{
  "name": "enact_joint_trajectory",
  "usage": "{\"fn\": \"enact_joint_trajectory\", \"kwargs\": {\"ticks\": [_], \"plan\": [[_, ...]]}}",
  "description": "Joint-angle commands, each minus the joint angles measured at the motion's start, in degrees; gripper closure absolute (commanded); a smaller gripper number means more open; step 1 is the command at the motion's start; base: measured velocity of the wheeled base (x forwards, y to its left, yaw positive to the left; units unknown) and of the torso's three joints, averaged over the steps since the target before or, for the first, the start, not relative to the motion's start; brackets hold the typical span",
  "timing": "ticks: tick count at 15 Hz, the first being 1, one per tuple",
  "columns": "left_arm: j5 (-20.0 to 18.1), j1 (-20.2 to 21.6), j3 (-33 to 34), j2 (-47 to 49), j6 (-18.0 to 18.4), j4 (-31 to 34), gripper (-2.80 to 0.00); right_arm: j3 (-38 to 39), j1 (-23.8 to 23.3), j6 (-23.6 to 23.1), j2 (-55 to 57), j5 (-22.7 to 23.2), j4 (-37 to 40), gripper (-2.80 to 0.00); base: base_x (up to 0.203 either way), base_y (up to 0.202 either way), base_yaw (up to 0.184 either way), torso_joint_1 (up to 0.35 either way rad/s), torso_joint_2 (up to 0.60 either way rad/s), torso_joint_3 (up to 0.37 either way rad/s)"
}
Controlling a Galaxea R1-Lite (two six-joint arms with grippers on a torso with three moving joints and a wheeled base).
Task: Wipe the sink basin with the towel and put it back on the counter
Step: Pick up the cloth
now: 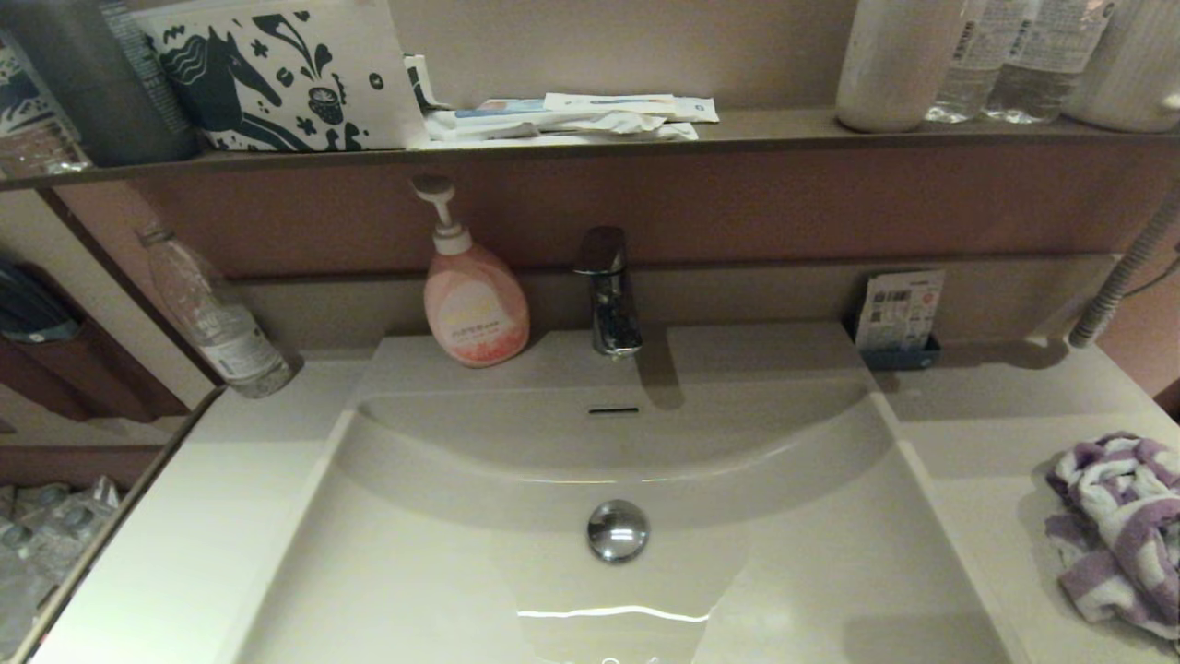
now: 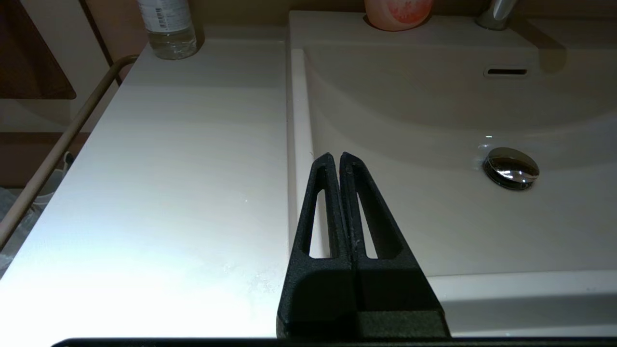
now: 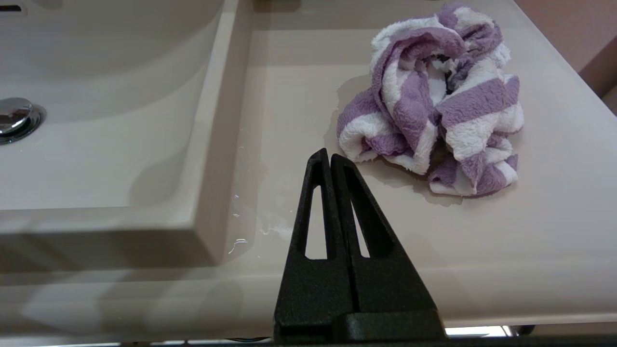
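I see the towel (image 3: pixel 431 111) lying in a crumpled heap on the table (image 3: pixel 530 231), on the right side of the basin (image 1: pixel 784 572). My right hand (image 3: pixel 330 158) hangs over the front edge of the table, just short of the towel and a little toward the basin from it, not touching it. Its fingers are pressed together and hold nothing. A few water drops sit on the table between that hand and the basin's rim.

My left hand (image 2: pixel 336 158) hovers over the front left corner of the basin, above the rim where it meets the table. Its fingers are also closed together, empty. Neither hand shows in the head view.

The basin has a chrome plug (image 1: pixel 618 530) near its middle and a slot overflow (image 1: pixel 613 410) in the curved back wall. Behind it stands the tap (image 1: pixel 608 295), with a pink soap bottle (image 1: pixel 472 300) just to its left. A clear water bottle (image 1: pixel 217 318) stands at the back left corner of the table, and a small card holder (image 1: pixel 899 318) at the back right. Above runs a dark shelf (image 1: pixel 784 129) carrying a patterned box (image 1: pixel 286 74), flat packets (image 1: pixel 572 118) and more bottles (image 1: pixel 1014 55).
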Motion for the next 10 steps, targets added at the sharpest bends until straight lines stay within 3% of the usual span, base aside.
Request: {"fn": "enact_joint_trajectory", "kwargs": {"ticks": [1, 8, 10], "plan": [[-0.02, 0.01, 0.0, 0.11, -0.09, -0.07, 0.0, 0.0, 0.0, 0.12, 0.0, -0.04, -0.02, 0.0, 0.0, 0.0, 0.0, 0.0, 0.0, 0.0], [-0.02, 0.01, 0.0, 0.11, -0.09, -0.07, 0.0, -0.12, 0.0, -2.75, 0.0, 0.06, -0.09, 0.0, 0.0, 0.0, 0.0, 0.0, 0.0, 0.0], [-0.02, 0.01, 0.0, 0.11, -0.09, -0.07, 0.0, -4.64, -0.04, -2.75, 0.66, -0.07, 1.34, 0.0, 0.0, 0.0, 0.0, 0.0, 0.0, 0.0]]}}
